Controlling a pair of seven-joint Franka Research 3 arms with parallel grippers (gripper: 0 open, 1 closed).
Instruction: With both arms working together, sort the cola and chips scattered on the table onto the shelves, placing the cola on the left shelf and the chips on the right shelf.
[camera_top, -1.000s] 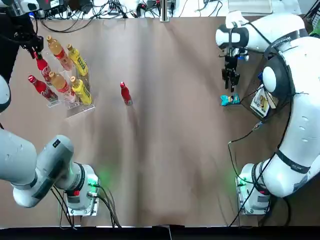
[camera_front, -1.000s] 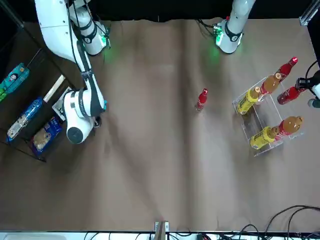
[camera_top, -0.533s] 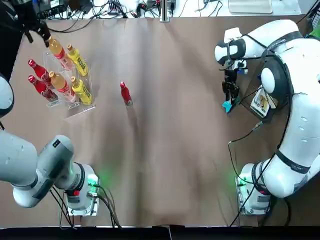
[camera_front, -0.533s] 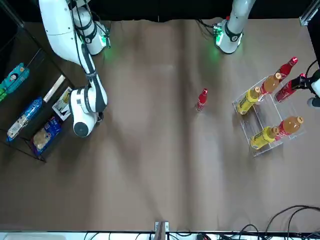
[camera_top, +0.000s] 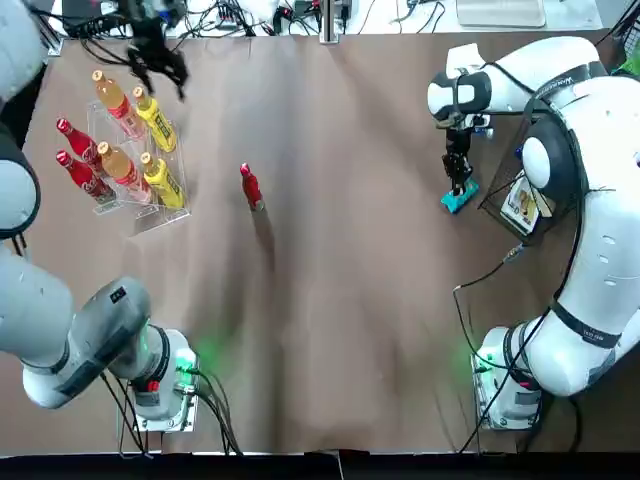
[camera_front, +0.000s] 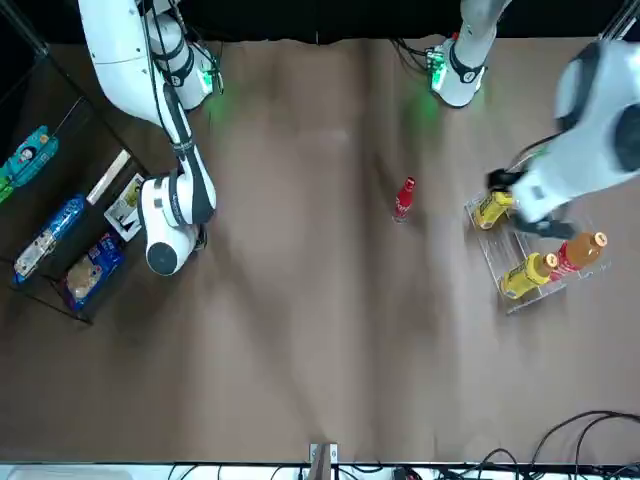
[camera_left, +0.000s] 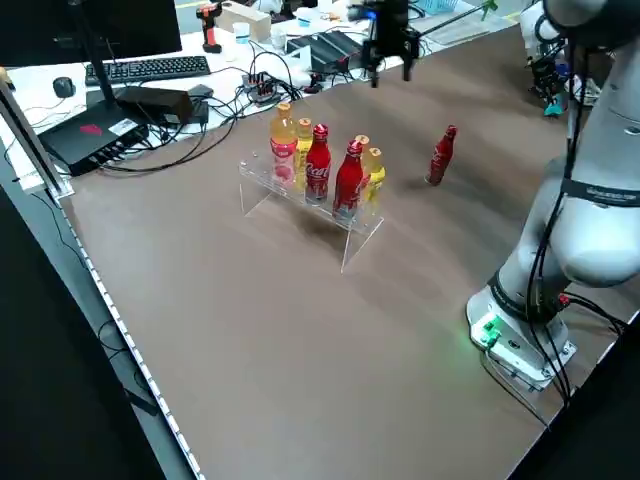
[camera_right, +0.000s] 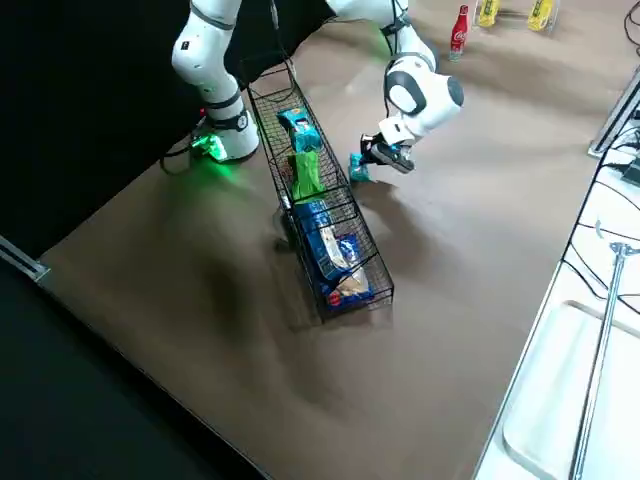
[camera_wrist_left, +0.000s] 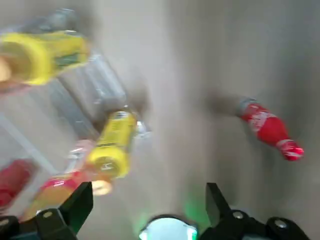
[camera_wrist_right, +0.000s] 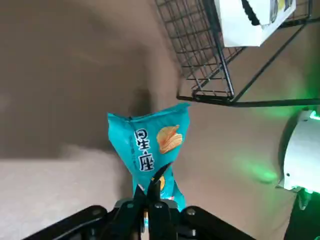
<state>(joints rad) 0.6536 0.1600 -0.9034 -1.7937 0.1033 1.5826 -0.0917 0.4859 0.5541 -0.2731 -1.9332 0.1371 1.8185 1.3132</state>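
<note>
"What's moved over the last second?"

"The left gripper (camera_top: 168, 90) has swung inward from the outer side of the clear rack (camera_left: 350, 235). A cola bottle (camera_top: 78, 142) that was beside it then has shifted slightly and now sits in the rack. Over on the other side, the teal packet (camera_wrist_right: 150, 145) has changed its angle a little."

"Where's the left gripper now?"

"Above the worktop (camera_top: 330, 300), just past the rack's far end in the top view. Its jaws are open, wide apart, with nothing between them."

"And the right one?"

"The right gripper (camera_wrist_right: 150, 187) is beside the black wire basket (camera_right: 357, 225), on the side facing the middle of the worktop. Its jaws are closed on the teal packet, pinching one end. I can't tell whether the packet touches the worktop."

"How do the colas stand?"

"Two are in the rack, side by side: the one I mentioned and a second cola (camera_top: 84, 177). The third cola (camera_top: 252, 188) stands upright on the worktop, between the two arms and well apart from the rack."

"Anything else in that rack?"

"Two orange-and-pink bottles (camera_top: 124, 172) and two yellow bottles (camera_top: 165, 182)."

"What about the chips in the basket?"

"Another teal-blue packet (camera_right: 300, 130) lies towards one end, with the green packet (camera_right: 307, 175) next to it. Farther along are two blue and white packages (camera_right: 325, 238)."
</note>
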